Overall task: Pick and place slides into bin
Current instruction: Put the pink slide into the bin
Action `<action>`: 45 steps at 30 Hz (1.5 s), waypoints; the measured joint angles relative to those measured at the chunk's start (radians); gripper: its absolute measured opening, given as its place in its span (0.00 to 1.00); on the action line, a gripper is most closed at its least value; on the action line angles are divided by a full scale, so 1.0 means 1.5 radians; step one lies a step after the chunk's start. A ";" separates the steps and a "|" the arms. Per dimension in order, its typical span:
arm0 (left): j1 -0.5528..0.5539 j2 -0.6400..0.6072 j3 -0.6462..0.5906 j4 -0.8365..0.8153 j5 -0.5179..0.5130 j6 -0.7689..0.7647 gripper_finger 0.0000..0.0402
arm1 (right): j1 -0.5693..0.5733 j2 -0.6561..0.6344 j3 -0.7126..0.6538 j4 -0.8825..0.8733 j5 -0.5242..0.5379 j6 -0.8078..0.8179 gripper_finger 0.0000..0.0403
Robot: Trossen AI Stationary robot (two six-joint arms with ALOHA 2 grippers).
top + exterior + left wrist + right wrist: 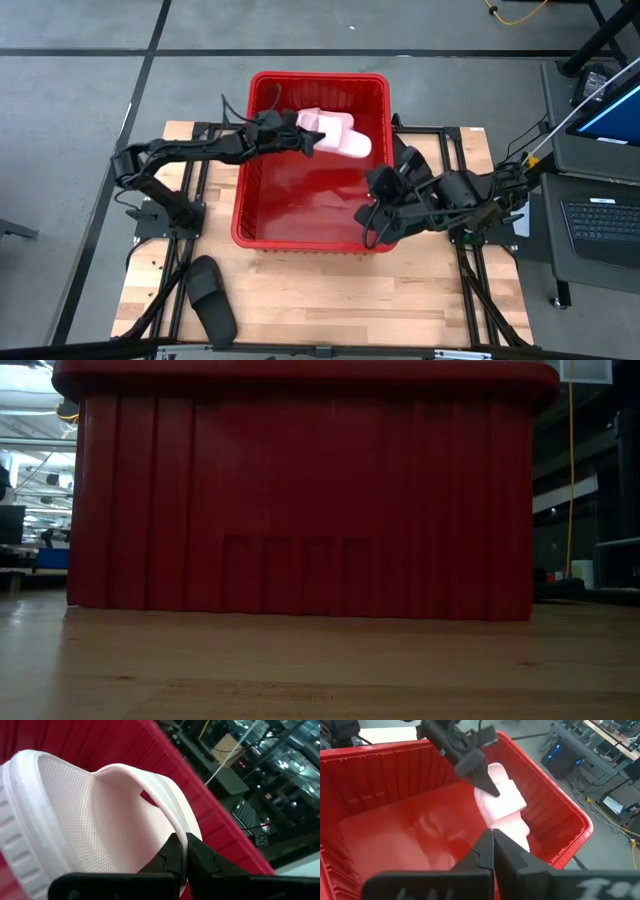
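Observation:
A pale pink slide point(340, 133) is over the far right part of the red bin point(262, 215). My left gripper point(312, 140) reaches in over the bin's left wall and is shut on it. The slide fills the left wrist view point(75, 815) and also shows in the right wrist view point(505, 802). My right gripper point(493, 836) is shut and empty, over the bin's near right corner point(372, 215). A black slide point(210, 298) lies flat on the table, near left of the bin. Another pink slide is in the bin, beneath the held one. My left gripper pinches the near edge of the pink slide's wide strap point(176, 822) between its two fingers point(167, 851). The fingers come from the table's left, slanting down point(487, 785). The slide hangs tilted inside the bin. Whether its low end touches the bin floor I cannot tell.
The bin's near wall point(300, 500) fills the low view, standing on the wooden table point(300, 670). The bin floor point(415, 830) is bare on its left side. A laptop point(600, 225) and a monitor stand beyond the table's right edge.

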 joint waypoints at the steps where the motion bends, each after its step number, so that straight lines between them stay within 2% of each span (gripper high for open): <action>1: 0.000 0.011 0.000 0.004 0.000 -0.012 0.01 | 0.000 0.000 -0.002 0.000 0.000 0.000 0.01; 10: 0.001 0.077 -0.001 0.017 -0.005 -0.074 0.01 | 0.000 0.000 -0.009 0.000 0.010 -0.005 0.01; 22: 0.031 0.084 -0.001 -0.024 -0.032 -0.117 0.01 | 0.000 0.000 -0.009 0.000 0.010 -0.026 0.01; 34: 0.045 0.084 -0.001 0.003 -0.113 -0.150 0.01 | 0.000 0.000 -0.009 0.000 0.010 -0.039 0.01; 40: 0.038 0.087 -0.001 0.000 -0.130 -0.148 0.01 | 0.000 0.000 -0.009 0.000 0.010 -0.040 0.01; 45: 0.011 0.103 -0.001 -0.004 -0.206 -0.151 0.01 | 0.000 0.000 -0.009 0.001 0.010 -0.040 0.01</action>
